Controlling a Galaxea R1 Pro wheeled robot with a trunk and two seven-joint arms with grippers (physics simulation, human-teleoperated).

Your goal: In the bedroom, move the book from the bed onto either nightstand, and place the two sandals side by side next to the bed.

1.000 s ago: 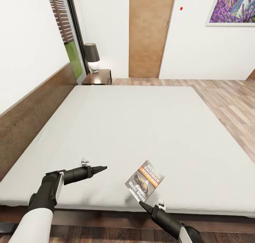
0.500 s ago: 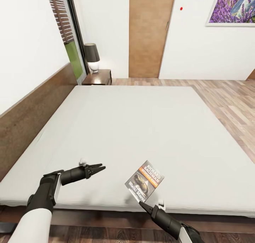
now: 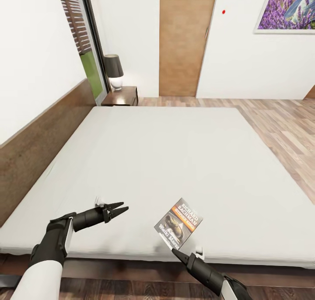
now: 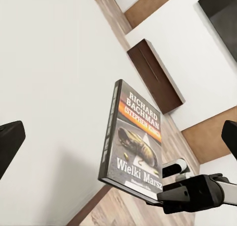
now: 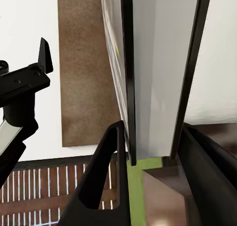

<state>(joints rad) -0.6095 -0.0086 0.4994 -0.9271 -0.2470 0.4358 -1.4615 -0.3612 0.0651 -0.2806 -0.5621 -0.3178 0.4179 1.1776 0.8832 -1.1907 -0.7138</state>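
Pale bed [image 3: 175, 151], wood-plank floor [image 3: 280, 120]

Book [image 3: 178, 223]: thick hardback, dark grey cover, orange band, white lettering "RICHARD BACHMAN", picture of a shoe. Tilted up off the mattress at the near edge of the bed [image 3: 166, 160], lower corner clamped in the right pincer [image 3: 175, 251]. Bed: pale grey-white mattress, dark brown frame and headboard. Nightstand [image 3: 121, 96]: dark reddish-brown, at the bed's far corner by the window.
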